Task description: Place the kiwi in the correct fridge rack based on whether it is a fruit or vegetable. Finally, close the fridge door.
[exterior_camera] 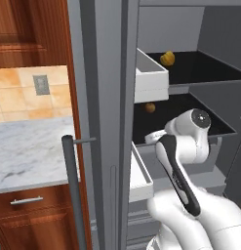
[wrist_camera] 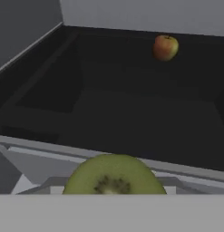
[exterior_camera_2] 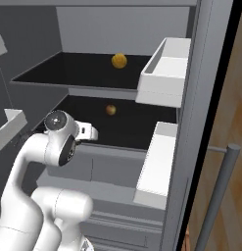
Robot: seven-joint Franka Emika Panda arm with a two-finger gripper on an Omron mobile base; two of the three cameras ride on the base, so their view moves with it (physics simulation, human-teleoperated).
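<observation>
**Kiwi at the lip of the lower fridge shelf**

The fridge (exterior_camera: 107, 97) stands open, its dark door edge filling the middle of the left base view. Its door (exterior_camera_2: 201, 122) rises along the right side of the right base view, carrying two white door bins (exterior_camera_2: 166, 73), one above the other. On the door's outer face a grey bar handle (exterior_camera: 75, 195) runs down toward 6 o'clock.

Inside are two black shelves. The upper shelf (exterior_camera_2: 73, 71) holds a yellow bell pepper toward its back. The lower shelf (exterior_camera_2: 122, 122) holds a round orange-brown fruit (exterior_camera_2: 110, 110), which sits at about 1 o'clock in the hand view, well back near the rear wall.

The white arm (exterior_camera: 183, 146) reaches up from below, its wrist level with the front edge of the lower shelf.

The kiwi (wrist_camera: 114, 174) sits at 6 o'clock in the hand view, its cut green face with a pale core toward the camera, just at the shelf's grey front lip. The fingers are closed on it.
</observation>
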